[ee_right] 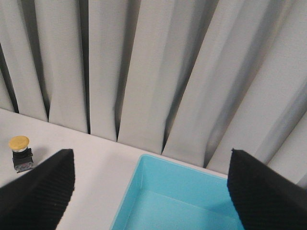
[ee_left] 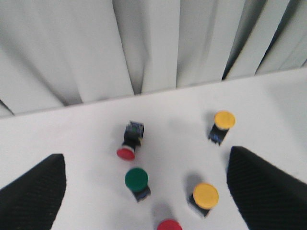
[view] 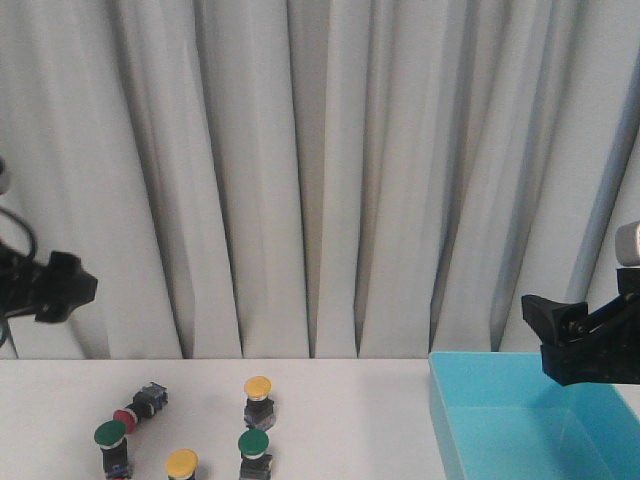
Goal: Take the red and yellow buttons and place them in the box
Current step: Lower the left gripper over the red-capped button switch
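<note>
The red and yellow buttons sit in a loose cluster on the left part of the white tabletop (view: 330, 400), well apart from the box: one yellow button (view: 258, 388) stands upright at the back, a second yellow button (view: 181, 463) stands nearer the camera, and a red button (view: 124, 417) lies tipped on its side with its cap facing forward. Two green buttons (view: 110, 433) stand among them and are not wanted. The left wrist view also catches the rim of another red cap (ee_left: 169, 224) at its lower edge. The spacing between pieces looks wide enough for fingers to straddle one at a time, though the toppled red one will probably need a different approach angle. The turquoise box (view: 470, 420) rests at the right side of the tabletop, and the part of its floor that shows is bare; no button lies there. The left pincer (ee_left: 144, 191) hangs above the cluster with its fingers spread wide and nothing between them, seemingly poised to descend. The right pincer (ee_right: 151, 191) hovers over the box, likewise spread and empty.
</note>
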Controlling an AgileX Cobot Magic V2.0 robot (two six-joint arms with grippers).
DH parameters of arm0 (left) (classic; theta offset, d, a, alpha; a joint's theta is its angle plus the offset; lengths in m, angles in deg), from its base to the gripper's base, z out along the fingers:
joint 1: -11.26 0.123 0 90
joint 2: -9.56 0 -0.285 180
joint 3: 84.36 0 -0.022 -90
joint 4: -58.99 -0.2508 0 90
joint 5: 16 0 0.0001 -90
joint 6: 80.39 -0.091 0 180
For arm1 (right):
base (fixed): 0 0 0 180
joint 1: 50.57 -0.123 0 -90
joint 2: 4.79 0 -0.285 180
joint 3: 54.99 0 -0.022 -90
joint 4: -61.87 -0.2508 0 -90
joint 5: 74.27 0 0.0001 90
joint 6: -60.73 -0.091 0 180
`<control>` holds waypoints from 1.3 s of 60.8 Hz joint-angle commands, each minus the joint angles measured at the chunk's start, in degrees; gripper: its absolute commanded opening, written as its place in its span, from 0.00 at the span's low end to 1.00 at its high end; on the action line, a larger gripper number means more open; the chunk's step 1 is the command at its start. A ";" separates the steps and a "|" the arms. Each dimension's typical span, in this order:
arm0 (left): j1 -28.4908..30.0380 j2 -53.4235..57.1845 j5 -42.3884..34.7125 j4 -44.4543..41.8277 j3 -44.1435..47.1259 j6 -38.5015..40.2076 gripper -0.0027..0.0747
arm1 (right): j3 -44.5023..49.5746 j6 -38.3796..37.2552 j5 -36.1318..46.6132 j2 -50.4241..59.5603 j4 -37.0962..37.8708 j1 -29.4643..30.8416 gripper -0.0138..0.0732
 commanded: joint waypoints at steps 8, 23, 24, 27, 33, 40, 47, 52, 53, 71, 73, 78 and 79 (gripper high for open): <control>-0.41 -11.70 15.89 1.85 -16.52 0.66 0.79 | -2.11 0.21 -0.53 -0.61 0.27 -0.04 0.86; -0.41 -20.95 20.97 6.15 -17.21 -0.12 0.79 | -2.11 -5.40 -4.18 -3.40 0.27 -0.04 0.85; -0.41 -21.33 21.38 6.40 -17.21 -0.56 0.79 | -2.11 -5.46 -4.23 -3.40 0.27 -0.04 0.85; -0.41 -22.39 22.63 6.95 -17.21 -1.03 0.79 | -2.11 -5.45 -4.50 -3.40 0.27 -0.04 0.85; -0.41 -24.69 24.61 7.05 -17.21 -1.30 0.79 | -2.11 -5.45 -5.20 -3.40 0.38 -0.04 0.85; -0.41 -26.57 26.03 6.59 -17.21 -1.36 0.79 | -2.11 -5.45 -5.73 -3.40 0.38 -0.04 0.85; -0.41 -28.21 26.71 6.54 -17.09 -1.55 0.79 | -2.11 -5.45 -6.04 -3.40 0.44 -0.04 0.85; -0.41 -29.47 26.85 6.54 -17.09 -1.73 0.79 | -2.11 -5.45 -6.29 -3.40 0.44 -0.04 0.85; -0.46 -29.62 26.97 6.54 -17.09 -1.73 0.79 | -2.11 -5.45 -6.29 -3.40 0.44 -0.04 0.85; -0.88 -32.87 27.47 3.99 -15.43 -2.15 0.79 | -2.11 -5.39 -6.65 -3.40 0.74 -0.04 0.85; -0.88 -33.17 27.40 3.62 -15.23 -2.15 0.79 | -2.11 -5.39 -6.65 -3.40 0.74 -0.04 0.84; -0.88 -34.01 27.40 3.65 -15.17 -1.87 0.79 | -2.11 -5.39 -6.61 -3.40 0.74 -0.04 0.84; -0.88 -34.07 27.40 3.65 -15.17 -1.86 0.79 | -2.11 -5.39 -6.61 -3.40 0.74 -0.04 0.84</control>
